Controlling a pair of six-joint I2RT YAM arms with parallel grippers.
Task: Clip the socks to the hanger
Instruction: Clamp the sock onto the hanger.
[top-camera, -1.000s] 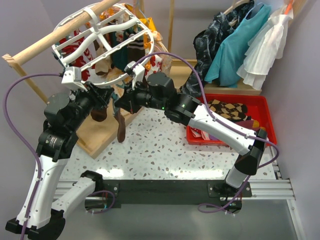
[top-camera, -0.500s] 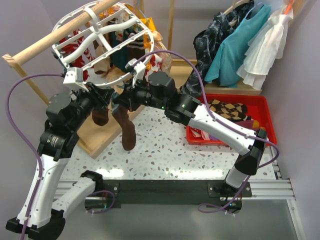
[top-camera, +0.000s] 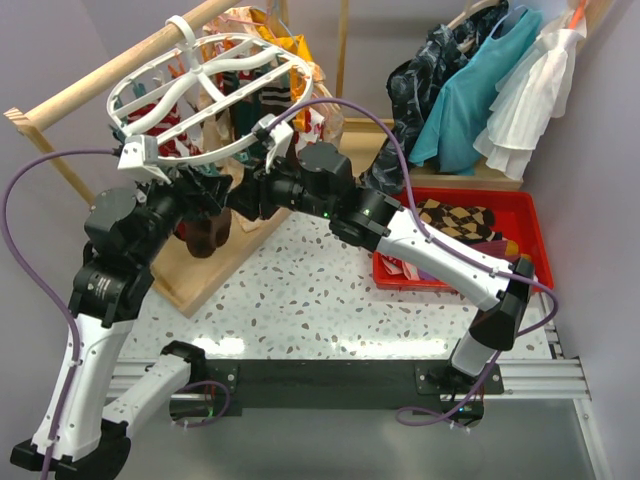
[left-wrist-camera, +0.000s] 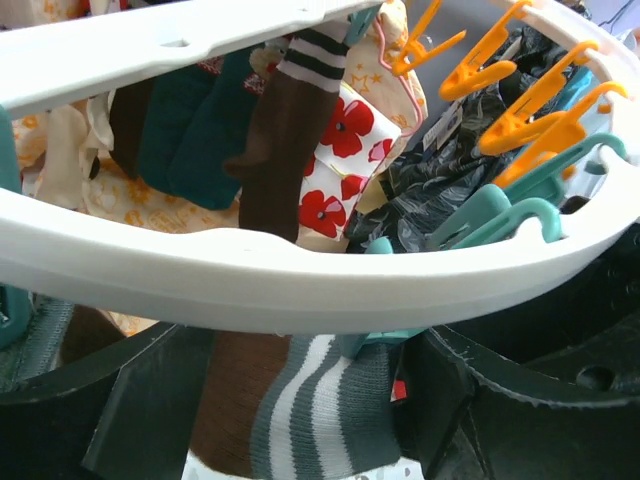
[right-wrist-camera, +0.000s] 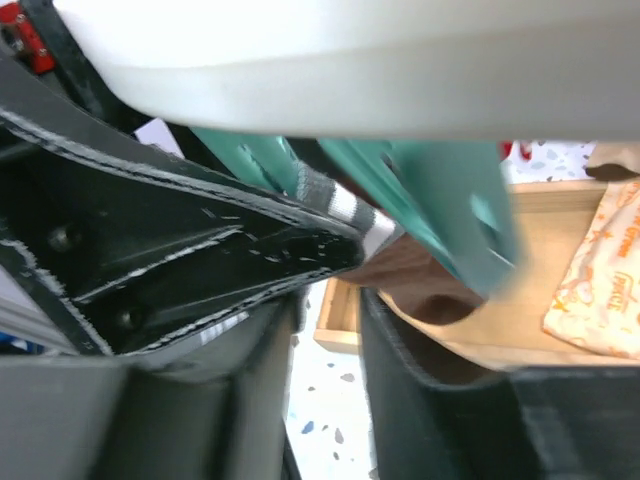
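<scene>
The hanger (top-camera: 205, 88), a white oval frame with teal and orange clips, hangs from the rail at the top left. A brown sock (top-camera: 206, 236) with a grey-and-white striped cuff (left-wrist-camera: 320, 400) hangs from a teal clip (left-wrist-camera: 400, 335) under the near rim (left-wrist-camera: 250, 280). My left gripper (top-camera: 205, 212) is open, its fingers either side of that cuff without pinching it. My right gripper (top-camera: 248, 192) meets it from the right. In the right wrist view that gripper (right-wrist-camera: 325, 330) is open just below the teal clip (right-wrist-camera: 440, 200), with bare table showing between its fingers. More socks (left-wrist-camera: 190, 130) hang further in.
A red tray (top-camera: 520, 215) at the right holds an argyle sock (top-camera: 455, 218) and other socks. Teal and white dresses (top-camera: 490, 90) hang at the back right. The wooden rail (top-camera: 90, 90) and its base (top-camera: 200, 275) stand at the left. Floral cloth (left-wrist-camera: 340, 170) hangs behind the hanger.
Both grippers have opened. The hanger has swung up and levelled. The brown sock, which dangled low between the grippers, now hangs from the clip under the rim.
</scene>
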